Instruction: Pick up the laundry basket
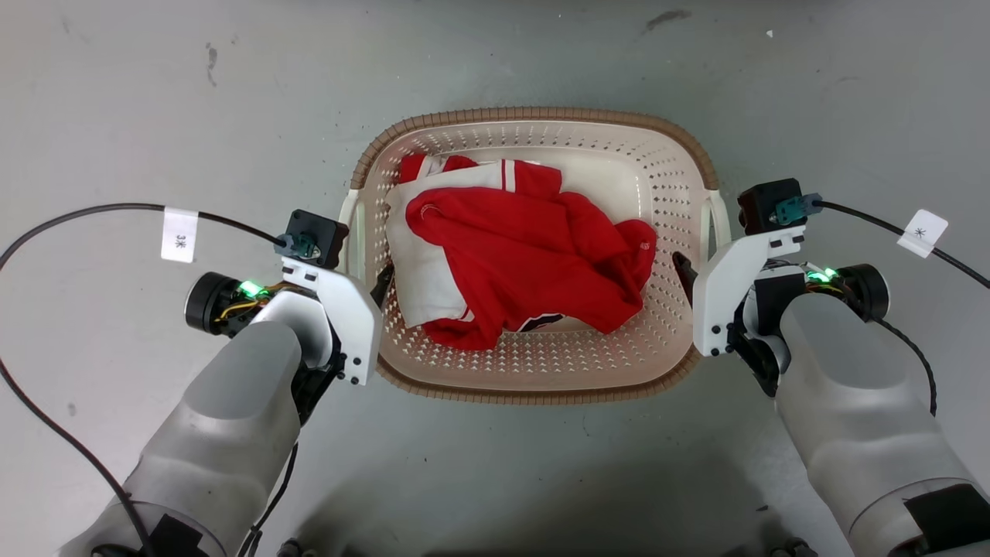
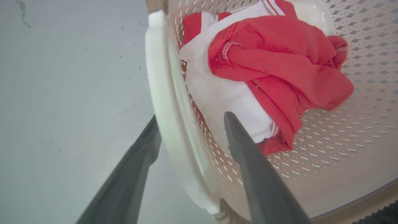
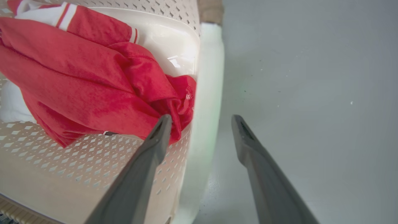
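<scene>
Risk of pinching clothes [image 1: 526, 255] w/ L handle [image 2: 158, 93] when closing; of tipping basket [image 1: 541, 114], sat on floor [image 1: 139, 93] mid head view, if lifted unevenly; of slipping off smooth R handle [image 3: 210, 77] if clamped shallow. L gripper [image 2: 190, 117]: spread wide astride handle, one finger inside wall, one outside, holding nothing, contact unclear. R gripper [image 3: 201, 118]: same, released, empty, red cloth close by inner finger.

Left gripper [image 2: 190, 116] spread wide, right gripper [image 3: 202, 116] spread wide, left forearm [image 1: 232, 418] and right forearm [image 1: 858, 371] angled inward
</scene>
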Robot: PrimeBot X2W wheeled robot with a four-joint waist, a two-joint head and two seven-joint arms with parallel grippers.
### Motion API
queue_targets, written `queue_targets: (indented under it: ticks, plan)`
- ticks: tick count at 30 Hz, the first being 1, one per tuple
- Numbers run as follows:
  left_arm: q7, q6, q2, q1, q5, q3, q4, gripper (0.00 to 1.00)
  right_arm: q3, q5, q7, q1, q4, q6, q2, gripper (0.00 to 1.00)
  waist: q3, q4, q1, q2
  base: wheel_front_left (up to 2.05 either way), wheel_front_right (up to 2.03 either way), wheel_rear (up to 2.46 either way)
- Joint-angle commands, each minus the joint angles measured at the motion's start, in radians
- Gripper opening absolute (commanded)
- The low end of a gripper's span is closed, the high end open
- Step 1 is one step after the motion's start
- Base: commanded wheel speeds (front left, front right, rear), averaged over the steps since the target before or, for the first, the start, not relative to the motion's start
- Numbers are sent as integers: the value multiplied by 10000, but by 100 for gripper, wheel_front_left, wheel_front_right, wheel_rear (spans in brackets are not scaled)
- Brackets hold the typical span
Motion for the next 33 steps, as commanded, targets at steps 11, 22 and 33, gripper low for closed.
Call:
queue_targets:
  ticks: [11,22,33]
  plan:
    - [284,-20,61,-360,-1751,-1390,-59,0,496,576,-81,-498,710,-5,-10,0,349,227,-1,0,0,0,0]
    - [342,-22,347,-506,-3022,-2505,-402,0,615,595,216,-369,1011,9,-7,0,-163,191,-1,0,0,0,0]
    - [2632,-29,1004,476,-5169,-3978,-1295,0,265,193,2817,449,1136,-5,-27,0,-2877,-88,-1,0,0,0,0]
